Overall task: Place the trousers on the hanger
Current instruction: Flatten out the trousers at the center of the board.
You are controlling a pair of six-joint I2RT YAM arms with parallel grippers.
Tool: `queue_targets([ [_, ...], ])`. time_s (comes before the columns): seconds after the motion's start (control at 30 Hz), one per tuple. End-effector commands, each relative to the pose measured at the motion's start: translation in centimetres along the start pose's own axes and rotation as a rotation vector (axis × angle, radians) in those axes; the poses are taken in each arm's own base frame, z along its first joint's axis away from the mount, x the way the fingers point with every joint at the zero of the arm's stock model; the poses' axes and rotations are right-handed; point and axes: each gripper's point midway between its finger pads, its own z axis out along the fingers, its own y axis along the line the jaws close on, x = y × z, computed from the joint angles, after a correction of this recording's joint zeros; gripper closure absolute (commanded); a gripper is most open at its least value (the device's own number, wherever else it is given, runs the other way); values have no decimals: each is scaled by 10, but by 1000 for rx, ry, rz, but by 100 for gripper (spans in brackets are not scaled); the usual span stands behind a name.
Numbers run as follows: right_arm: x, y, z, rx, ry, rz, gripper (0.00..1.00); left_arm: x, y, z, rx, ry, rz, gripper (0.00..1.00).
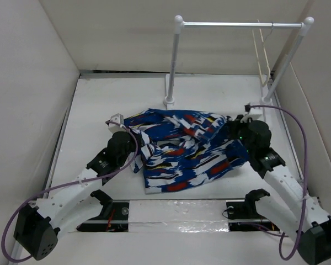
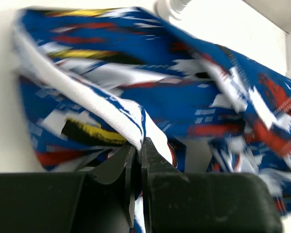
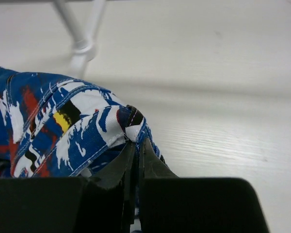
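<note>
The trousers [image 1: 182,146], in a blue, white, red, black and yellow print, lie bunched across the middle of the table between my two grippers. My left gripper [image 1: 137,142] is shut on their left edge; in the left wrist view its tips [image 2: 138,145] pinch a white fold of the cloth [image 2: 136,92]. My right gripper [image 1: 231,126] is shut on their right edge; in the right wrist view its tips [image 3: 137,144] pinch a hem of the trousers [image 3: 77,126]. The cream hanger [image 1: 263,55] hangs by its hook near the right end of the rail.
The white two-post rail [image 1: 237,24] with a metal bar stands at the back right; its left post foot [image 1: 169,101] is just behind the trousers and shows in the right wrist view [image 3: 82,48]. White walls enclose the table on three sides.
</note>
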Motion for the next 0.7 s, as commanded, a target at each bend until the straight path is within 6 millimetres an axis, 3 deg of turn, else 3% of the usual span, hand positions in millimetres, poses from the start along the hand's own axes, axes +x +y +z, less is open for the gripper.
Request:
queue_targets([
  [0.0, 26, -52, -8, 148, 24, 134, 100, -20, -27, -9, 106, -42, -15, 100],
  [0.07, 52, -71, -12, 182, 73, 169, 100, -13, -21, -12, 107, -26, -17, 100],
  [0.1, 57, -93, -16, 241, 73, 194, 100, -2, -11, -11, 89, -9, -15, 100],
  [0.2, 71, -122, -26, 309, 62, 230, 93, 11, 7, -14, 56, 3, -25, 100],
  [0.3, 60, -123, -28, 276, 15, 224, 83, 16, 24, -12, -21, -4, -26, 100],
  [0.33, 55, -121, -28, 266, 7, 213, 75, 15, 25, -11, -32, -9, -31, 100],
  [0.37, 50, -118, -29, 246, 1, 181, 51, 21, 33, -9, -74, 14, -15, 100],
  [0.47, 37, -102, -27, 155, 2, 118, 34, 13, 36, -7, -122, -1, -8, 100],
  [0.5, 32, -95, -26, 118, -3, 93, 33, 9, 34, -6, -120, -11, -10, 100],
  [0.53, 25, -88, -27, 93, -15, 68, 33, 8, 33, -6, -118, -18, -16, 100],
  [0.57, 30, -77, -27, 62, 14, 46, 36, 4, 29, -4, -105, -33, -28, 100],
  [0.6, 30, -71, -26, 49, 16, 31, 43, 1, 30, -4, -107, -45, -37, 100],
  [0.63, 30, -63, -25, 20, 13, 18, 55, -3, 30, -3, -115, -63, -40, 100],
  [0.67, 32, -43, -20, -48, 17, 1, 76, -6, 31, -3, -129, -71, -38, 100],
])
